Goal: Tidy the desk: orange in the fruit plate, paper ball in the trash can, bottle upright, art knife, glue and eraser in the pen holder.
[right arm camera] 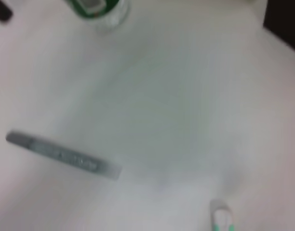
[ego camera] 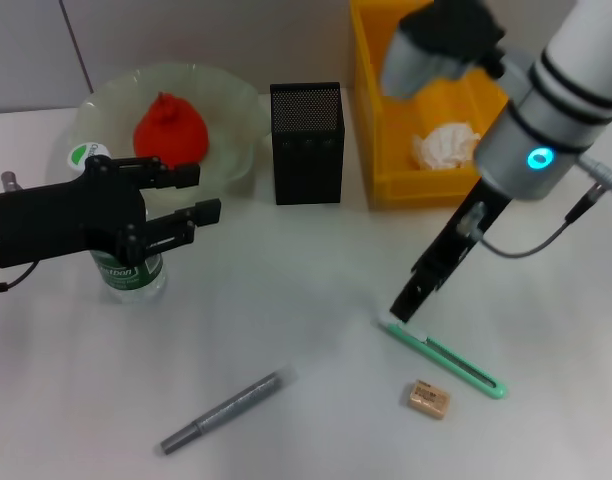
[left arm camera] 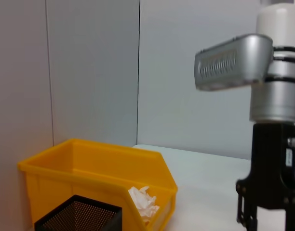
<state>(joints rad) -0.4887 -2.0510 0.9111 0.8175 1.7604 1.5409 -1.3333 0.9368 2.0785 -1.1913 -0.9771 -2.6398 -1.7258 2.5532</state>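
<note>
One slim mint-green art knife lies flat on the white tabletop, so the right end effector, part open, should straddle its end squarely and low.

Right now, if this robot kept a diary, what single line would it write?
right gripper: at art knife end | left gripper: open above bottle | orange in fruit plate | paper ball in trash can

1. Table: smooth, matt white.
2. Trash can: glossy yellow plastic; inside it, the paper ball, crumpled white paper.
3. Pen holder, left of the trash can: matt black mesh.
4. Fruit plate: translucent, glossy.
</note>
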